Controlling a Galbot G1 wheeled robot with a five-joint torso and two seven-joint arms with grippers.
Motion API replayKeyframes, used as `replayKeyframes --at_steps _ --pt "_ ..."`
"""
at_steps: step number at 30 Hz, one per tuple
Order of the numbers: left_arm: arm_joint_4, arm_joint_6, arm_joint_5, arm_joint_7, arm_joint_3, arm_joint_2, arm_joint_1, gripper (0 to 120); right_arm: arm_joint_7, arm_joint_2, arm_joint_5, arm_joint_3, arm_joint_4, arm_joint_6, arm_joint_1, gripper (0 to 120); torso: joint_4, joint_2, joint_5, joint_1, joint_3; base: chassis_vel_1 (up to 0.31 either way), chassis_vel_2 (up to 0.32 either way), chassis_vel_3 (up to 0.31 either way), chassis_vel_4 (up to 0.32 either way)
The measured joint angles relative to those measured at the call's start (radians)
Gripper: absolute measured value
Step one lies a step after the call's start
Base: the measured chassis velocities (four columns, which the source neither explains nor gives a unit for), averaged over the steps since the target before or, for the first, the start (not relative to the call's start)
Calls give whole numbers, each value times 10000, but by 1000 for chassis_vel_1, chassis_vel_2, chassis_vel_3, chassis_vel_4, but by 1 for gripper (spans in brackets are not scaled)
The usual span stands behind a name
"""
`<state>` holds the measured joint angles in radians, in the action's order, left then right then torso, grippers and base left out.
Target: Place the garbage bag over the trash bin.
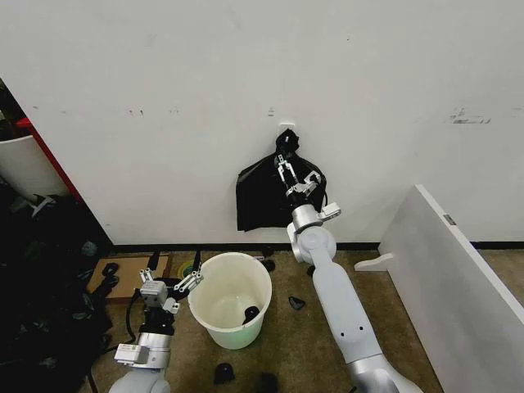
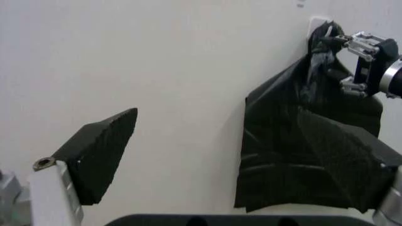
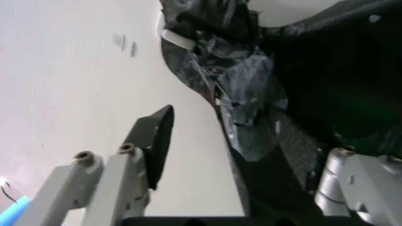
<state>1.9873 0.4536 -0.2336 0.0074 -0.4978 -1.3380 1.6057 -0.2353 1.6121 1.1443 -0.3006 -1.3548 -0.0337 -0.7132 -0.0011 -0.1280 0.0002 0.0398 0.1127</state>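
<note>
The head view looks down from above toward a white wall [image 1: 246, 74]; both wrist views face it closely, sharing the hanging wrinkled black plastic bag [image 2: 301, 155].

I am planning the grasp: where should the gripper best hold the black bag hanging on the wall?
Probably the bunched neck of the bag just under the hook, approached from the front. It is narrow enough for the open right gripper; the body below hangs wide and flat.

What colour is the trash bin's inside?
Creamy white trash bin, with a greenish tint at the bottom; head view shows it best.
</note>
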Motion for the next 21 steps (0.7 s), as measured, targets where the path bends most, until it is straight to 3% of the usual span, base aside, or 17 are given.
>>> replayKeyframes --at_steps 9,15,21 --pt "-102 37 18 -16 53 -47 -42 100 -216 -18 -194 -18 207 -127 12 30 -1 0 1 -1 0 0 0 0 0" --pt "-109 51 63 -24 68 -98 -37 100 -303 -24 -265 16 212 -164 12 5 -1 0 1 -2 0 0 0 0 0" --pt "-109 95 107 -70 76 -125 5 100 -323 -29 -535 191 -199 -223 -348 0 0 -1 0 -2 -1 0 0 0 0"
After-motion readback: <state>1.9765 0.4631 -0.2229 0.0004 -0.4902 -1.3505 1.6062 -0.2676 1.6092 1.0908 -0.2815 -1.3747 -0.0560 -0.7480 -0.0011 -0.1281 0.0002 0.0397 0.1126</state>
